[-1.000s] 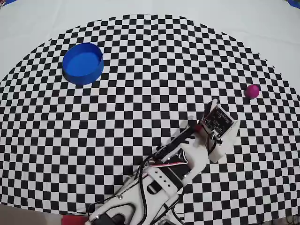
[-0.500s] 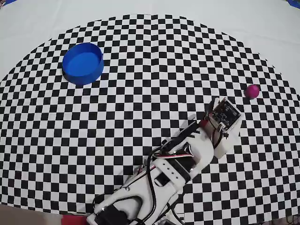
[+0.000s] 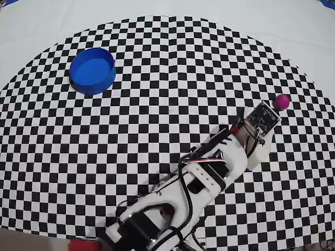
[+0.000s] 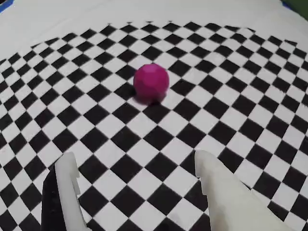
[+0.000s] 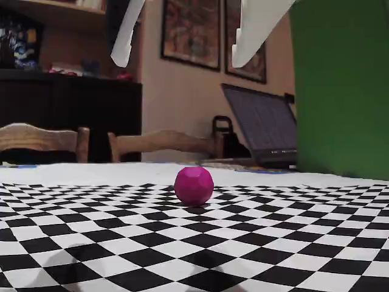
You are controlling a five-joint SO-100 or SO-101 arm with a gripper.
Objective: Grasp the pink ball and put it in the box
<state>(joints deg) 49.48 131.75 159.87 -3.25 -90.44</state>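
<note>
— Pink ball (image 3: 282, 101), a small magenta faceted sphere: where is it found, and is it held?

— It is seen resting on the black-and-white checkered mat (image 3: 157, 68) that covers the worktop, close to the mat's right edge in the overhead view, and it is touched by nothing. In the fixed view it (image 5: 194, 185) sits alone on the checks, with a laptop (image 5: 261, 125) and wooden chair backs (image 5: 164, 143) beyond the worktop's far edge.

— And the hand?

— The white two-finger hand (image 4: 139, 178) is released and empty. In the wrist view its fingers (image 4: 67, 185) are spread wide, and the ball (image 4: 151, 82) is framed ahead of them, roughly centred on the gap but not yet inside it. In the fixed view the fingertips (image 5: 124, 52) are seen well above the ball.

— Which step is judged to be in hand?

— The approach. Nothing has been grasped, and the box (image 3: 93, 70), a round bright blue shallow tub, stands empty near the mat's upper left edge in the overhead view, well apart from ball and arm.

— What is called for next?

— The hand should be brought forward and lowered until the ball lies between the open fingers, low enough that the sphere is caught at its widest part. Only then should the fingers be closed. A round ball is likely to roll if it is nudged by one finger first, so the descent is best kept centred. A lift and a long carry across the mat to the tub would then be needed.
</note>
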